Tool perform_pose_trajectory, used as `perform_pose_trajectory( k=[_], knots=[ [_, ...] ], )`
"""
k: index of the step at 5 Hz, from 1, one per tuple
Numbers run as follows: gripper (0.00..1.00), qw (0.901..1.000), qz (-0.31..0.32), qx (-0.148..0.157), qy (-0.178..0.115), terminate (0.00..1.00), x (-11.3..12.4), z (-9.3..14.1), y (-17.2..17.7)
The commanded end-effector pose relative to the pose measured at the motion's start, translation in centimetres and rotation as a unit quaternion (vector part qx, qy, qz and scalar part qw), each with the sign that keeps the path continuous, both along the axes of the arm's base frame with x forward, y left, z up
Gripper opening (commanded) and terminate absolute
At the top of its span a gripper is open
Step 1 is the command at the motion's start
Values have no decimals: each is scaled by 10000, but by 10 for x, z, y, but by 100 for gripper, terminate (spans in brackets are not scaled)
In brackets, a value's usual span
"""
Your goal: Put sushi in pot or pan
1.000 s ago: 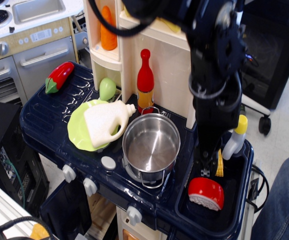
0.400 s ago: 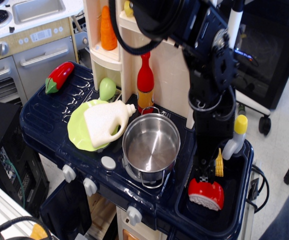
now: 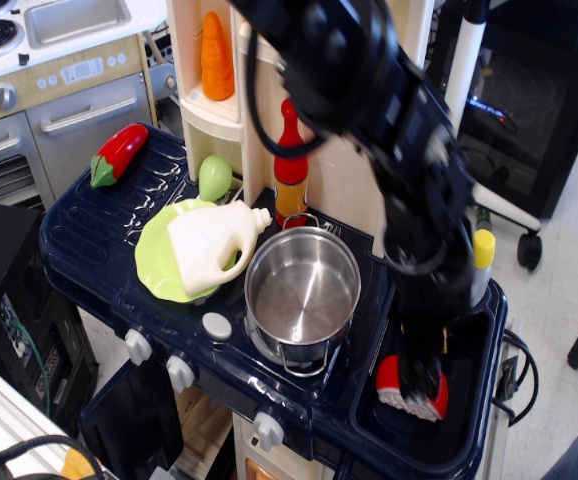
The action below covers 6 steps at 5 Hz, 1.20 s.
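Down in the sink basin at the right end of the toy kitchen, my pincer point(image 3: 414, 378) sits right on top of the sushi point(image 3: 410, 388), covering its middle so only the red edges and white ribbed base show on either side. Whether my fingers are spread or closed on it, I cannot tell; my own arm hides them.

From the largest thing down: the dark blue counter point(image 3: 89, 250) carries everything. The steel pot point(image 3: 302, 290) stands empty at its middle, just left of the basin and apart from the sushi. A lime-green plate point(image 3: 159, 262) lies beside the pot with a cream jug point(image 3: 211, 245) resting on it. A red chili pepper point(image 3: 119, 154) lies at the far left corner.
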<state>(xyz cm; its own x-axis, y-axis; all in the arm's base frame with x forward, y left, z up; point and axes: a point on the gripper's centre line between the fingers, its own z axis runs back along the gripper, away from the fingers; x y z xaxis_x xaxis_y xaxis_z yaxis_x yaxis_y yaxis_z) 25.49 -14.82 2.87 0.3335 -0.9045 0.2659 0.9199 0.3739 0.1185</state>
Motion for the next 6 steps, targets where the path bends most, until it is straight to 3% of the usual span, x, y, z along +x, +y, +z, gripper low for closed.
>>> perform_pose_trajectory(
  k=[1,2,3,4,5,6],
  knots=[
    [100,9973,-145,-721,80,0,4,-25,1],
    [100,9981,49,-602,106,0,2,-25,3],
    [0,9995,-7,-189,-247,0,1,-16,3],
    [0,9997,108,-90,-211,0,-8,-5,7],
    [0,9993,-6,359,114,0,-11,45,33],
    [0,9984,-128,399,371,0,-6,86,75]
  ],
)
